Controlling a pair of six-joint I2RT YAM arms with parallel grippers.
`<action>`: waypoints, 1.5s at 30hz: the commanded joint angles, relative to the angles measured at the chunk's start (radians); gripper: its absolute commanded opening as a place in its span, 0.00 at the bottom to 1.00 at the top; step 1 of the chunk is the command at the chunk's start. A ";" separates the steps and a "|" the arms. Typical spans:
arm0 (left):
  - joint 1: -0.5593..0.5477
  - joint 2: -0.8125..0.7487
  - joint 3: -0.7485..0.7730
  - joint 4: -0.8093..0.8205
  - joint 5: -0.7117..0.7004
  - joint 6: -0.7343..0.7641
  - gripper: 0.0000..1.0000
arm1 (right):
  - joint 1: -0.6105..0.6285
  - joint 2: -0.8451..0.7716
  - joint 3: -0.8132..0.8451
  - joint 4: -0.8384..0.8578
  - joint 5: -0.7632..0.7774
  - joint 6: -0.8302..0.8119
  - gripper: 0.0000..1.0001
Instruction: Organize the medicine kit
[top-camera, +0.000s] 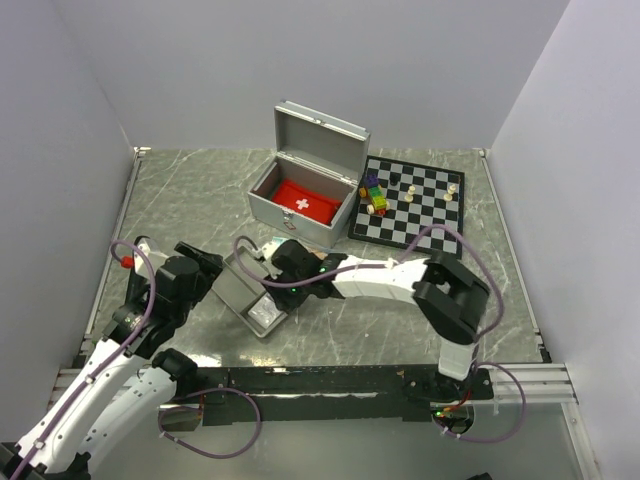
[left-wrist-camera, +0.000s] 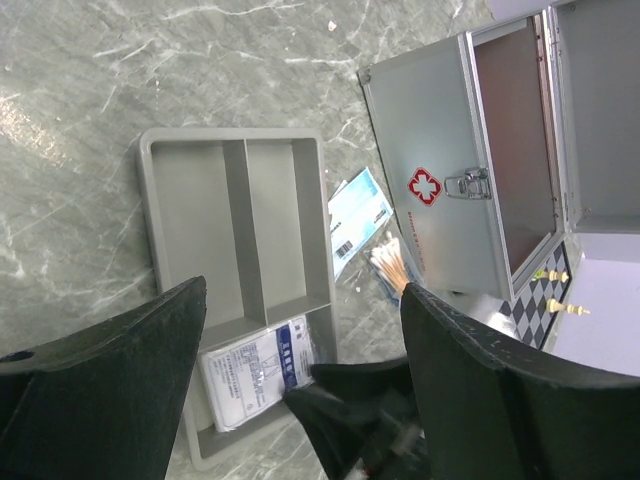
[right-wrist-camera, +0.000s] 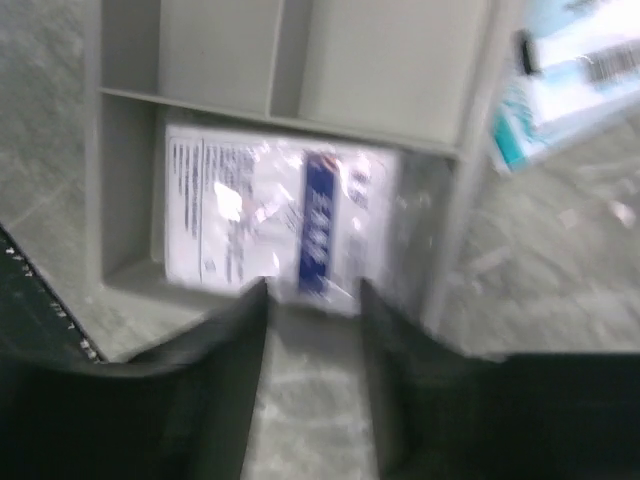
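Observation:
The medicine kit (top-camera: 300, 215) (left-wrist-camera: 430, 150) is a silver case standing with its lid up, and a red pouch (top-camera: 303, 203) lies inside. In front of it lies a grey divided tray (top-camera: 232, 288) (left-wrist-camera: 235, 230) (right-wrist-camera: 470, 120). A white printed packet (top-camera: 266, 316) (left-wrist-camera: 250, 372) (right-wrist-camera: 270, 215) rests in the tray's end compartment. My right gripper (top-camera: 268, 280) (left-wrist-camera: 350, 410) (right-wrist-camera: 313, 290) is at that packet's edge, open, with nothing between its fingers. My left gripper (top-camera: 205, 263) (left-wrist-camera: 305, 290) hovers open over the tray's left side, holding nothing.
A blue-and-white sachet (left-wrist-camera: 358, 225) (right-wrist-camera: 570, 70) and a bundle of cotton swabs (left-wrist-camera: 390, 265) lie between tray and kit. A chessboard (top-camera: 410, 205) with chess pieces and small coloured cubes (top-camera: 376, 197) sits right of the kit. White walls enclose the marble table.

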 joint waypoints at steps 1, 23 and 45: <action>0.005 -0.019 0.022 0.050 0.002 0.047 0.83 | -0.016 -0.230 -0.038 0.035 0.079 -0.027 0.58; 0.006 -0.031 -0.003 0.069 0.042 0.078 0.84 | -0.366 -0.139 -0.130 0.095 0.241 0.120 0.79; 0.006 -0.041 -0.007 0.061 0.037 0.069 0.84 | -0.343 -0.184 -0.165 0.129 0.211 0.082 0.10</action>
